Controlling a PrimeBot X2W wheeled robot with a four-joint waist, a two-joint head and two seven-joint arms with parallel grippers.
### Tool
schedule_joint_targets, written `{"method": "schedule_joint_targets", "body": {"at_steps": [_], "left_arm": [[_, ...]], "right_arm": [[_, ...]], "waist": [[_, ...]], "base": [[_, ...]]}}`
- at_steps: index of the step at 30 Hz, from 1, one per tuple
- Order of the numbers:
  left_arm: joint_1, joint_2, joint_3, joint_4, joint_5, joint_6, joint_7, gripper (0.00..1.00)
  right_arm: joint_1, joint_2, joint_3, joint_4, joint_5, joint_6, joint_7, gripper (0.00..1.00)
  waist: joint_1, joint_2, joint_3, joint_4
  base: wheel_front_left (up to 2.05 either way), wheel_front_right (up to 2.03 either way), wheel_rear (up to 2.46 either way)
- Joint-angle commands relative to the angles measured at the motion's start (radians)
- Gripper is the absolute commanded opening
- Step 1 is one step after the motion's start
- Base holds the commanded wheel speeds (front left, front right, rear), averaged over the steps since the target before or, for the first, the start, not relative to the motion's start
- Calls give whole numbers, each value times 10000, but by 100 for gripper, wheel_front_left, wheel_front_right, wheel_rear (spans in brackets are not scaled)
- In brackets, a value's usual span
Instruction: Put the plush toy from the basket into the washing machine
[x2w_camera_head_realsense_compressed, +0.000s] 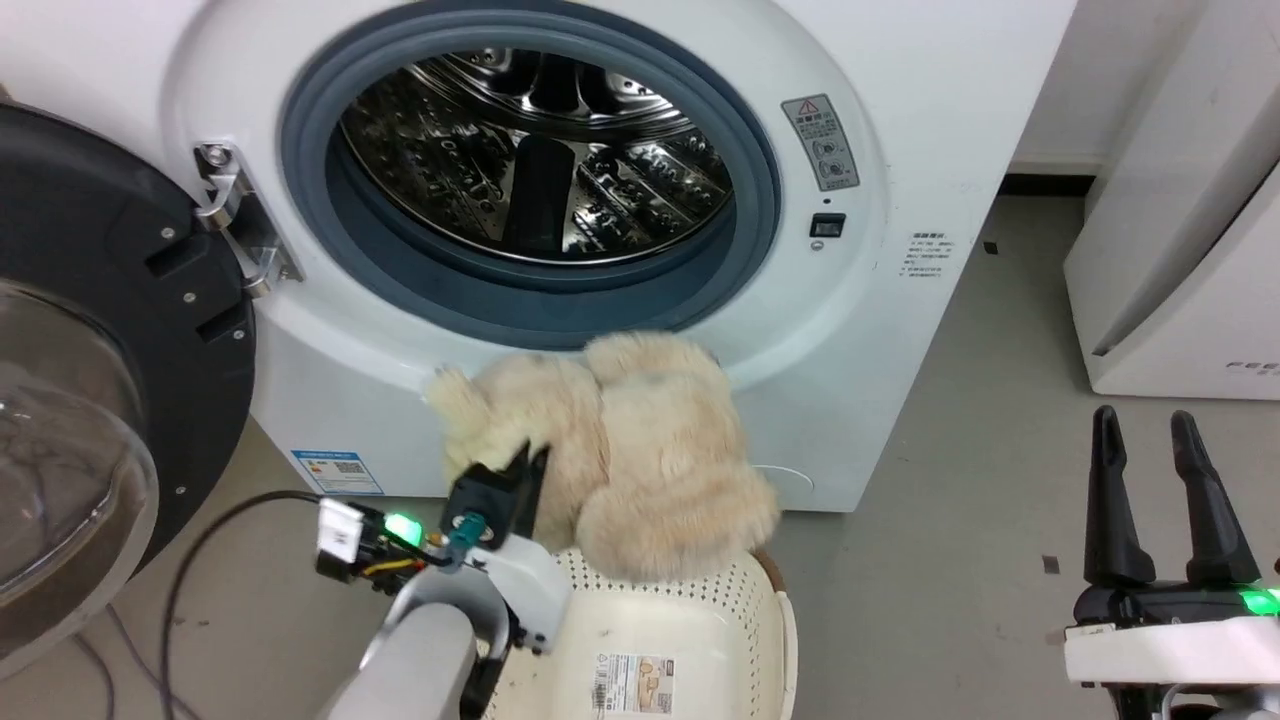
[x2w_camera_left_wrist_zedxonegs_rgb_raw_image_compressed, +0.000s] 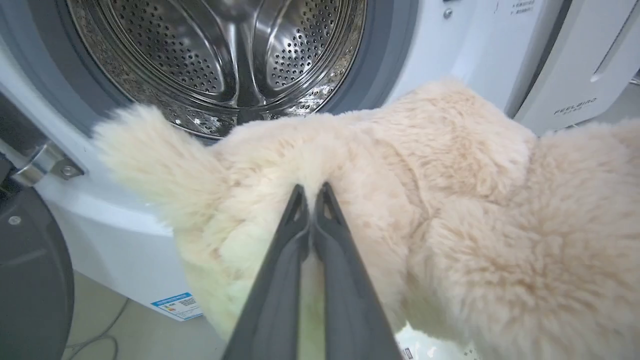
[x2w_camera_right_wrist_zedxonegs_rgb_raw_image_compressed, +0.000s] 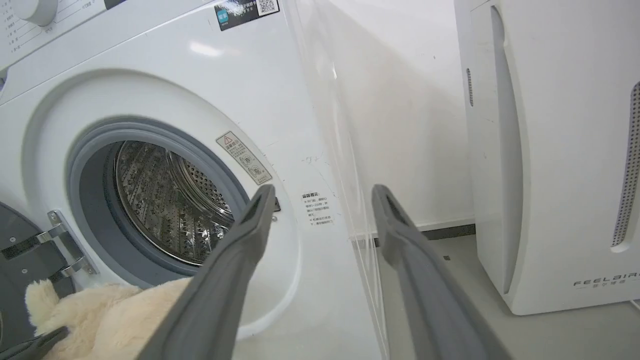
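While the left gripper (x2w_camera_left_wrist_zedxonegs_rgb_raw_image_compressed: 312, 192) has its two long dark fingers pressed almost together on a fold of shaggy fur, the large fluffy cream-beige plush toy (x2w_camera_head_realsense_compressed: 640, 450) hangs from that pinch in front of the big white front-loading washing machine (x2w_camera_head_realsense_compressed: 880, 330). In the left wrist view only a thin slip of pale fur shows between the fingers. The toy is outside the drum: its top reaches the lower edge of the grey rubber door seal (x2w_camera_head_realsense_compressed: 760, 200), and one rounded limb sticks out towards the robot's left across the white front panel. Its lower end overlaps the far rim of the cream-white perforated plastic laundry basket (x2w_camera_head_realsense_compressed: 740, 620), which stands on the grey floor (x2w_camera_head_realsense_compressed: 950, 500) just before the machine; I cannot tell whether fur and rim touch. A paper label (x2w_camera_head_realsense_compressed: 633, 682) lies on the basket's inside bottom. Beyond the seal, the shiny perforated steel drum (x2w_camera_head_realsense_compressed: 540, 150) holds nothing visible. At the robot's left, the black-framed round glass door (x2w_camera_head_realsense_compressed: 120, 330) stands swung open on its metal hinge (x2w_camera_head_realsense_compressed: 235, 210). Over the floor at the lower right, the right gripper (x2w_camera_head_realsense_compressed: 1145, 420) has its fingers spread wide and holds nothing, well apart from the toy, near a white slanted appliance (x2w_camera_head_realsense_compressed: 1180, 300).
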Motion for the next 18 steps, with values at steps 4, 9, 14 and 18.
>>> {"method": "schedule_joint_targets", "body": {"at_steps": [4,9,14,18], "left_arm": [[156,123,428,-949,-85,272,-96,0],[-42,139,871,-1334,-172,378,-96,0],[-466,147,1360,-1384,-235,463,-97,0],[-938,207,1778,-1282,-277,486,-97,0]], "right_arm": [[179,-2,33,0,-74,6,-44,100],[99,-2,114,-39,-77,6,-44,100],[-101,-2,202,-108,-83,6,-44,100],[-322,-2,205,-173,-68,6,-44,100]], "waist": [[1,0,-36,44],[1,0,114,-27],[1,0,488,-296],[1,0,986,-608]], "base": [[0,0,0],[0,0,0],[0,0,0],[0,0,0]]}}
